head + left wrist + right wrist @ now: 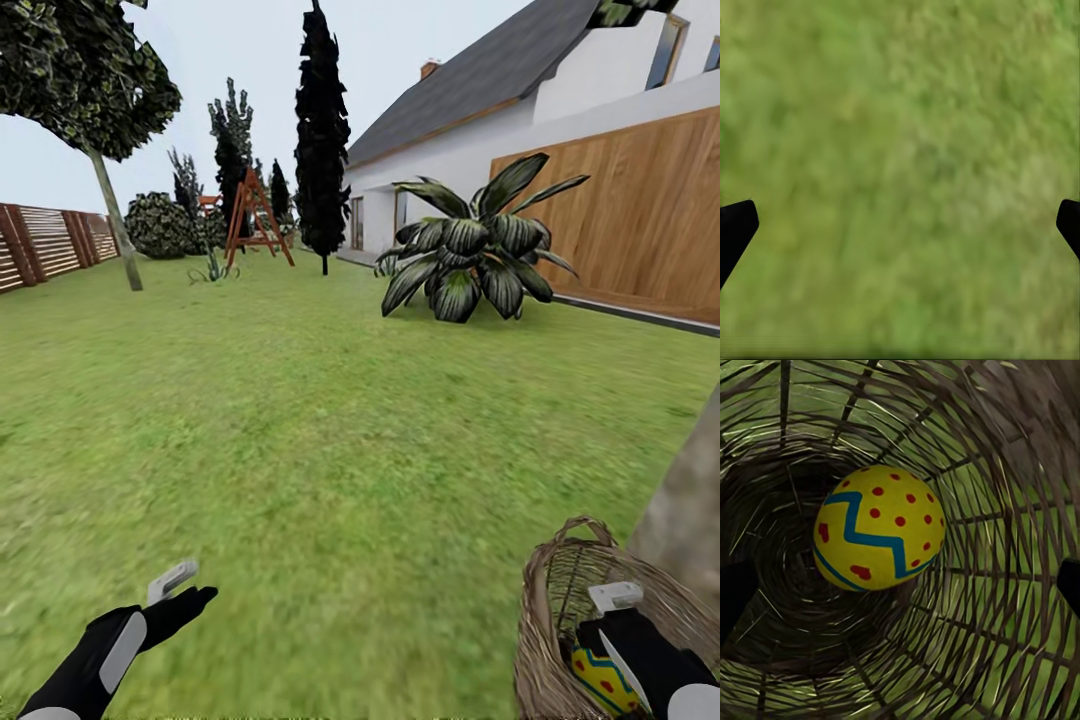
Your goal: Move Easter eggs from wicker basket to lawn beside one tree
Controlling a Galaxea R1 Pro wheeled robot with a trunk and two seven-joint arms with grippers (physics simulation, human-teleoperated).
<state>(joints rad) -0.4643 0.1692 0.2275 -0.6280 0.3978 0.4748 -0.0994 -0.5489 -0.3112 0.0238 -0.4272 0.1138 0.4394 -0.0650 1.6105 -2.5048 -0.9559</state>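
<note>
The wicker basket (545, 620) stands on the lawn (330, 440) at the lower right, close to the thick grey-brown trunk of the tree (690, 510). Inside it lies a yellow Easter egg (600, 680) with red dots and a blue zigzag. My right gripper (612, 640) reaches down into the basket. In the right wrist view the egg (879, 529) rests on the woven basket bottom (787, 607), and the right gripper (904, 589) is open above it, not touching. My left gripper (185, 592) hovers open over bare grass (900, 150) at the lower left, the left gripper (900, 225) holding nothing.
A big broad-leaved plant (470, 255) grows ahead on the right before a wooden wall (640, 220) and white house (450, 150). A thin-trunked tree (115, 215), dark cypresses (322, 130), a wooden swing frame (255, 215) and a slatted fence (45, 240) line the far side.
</note>
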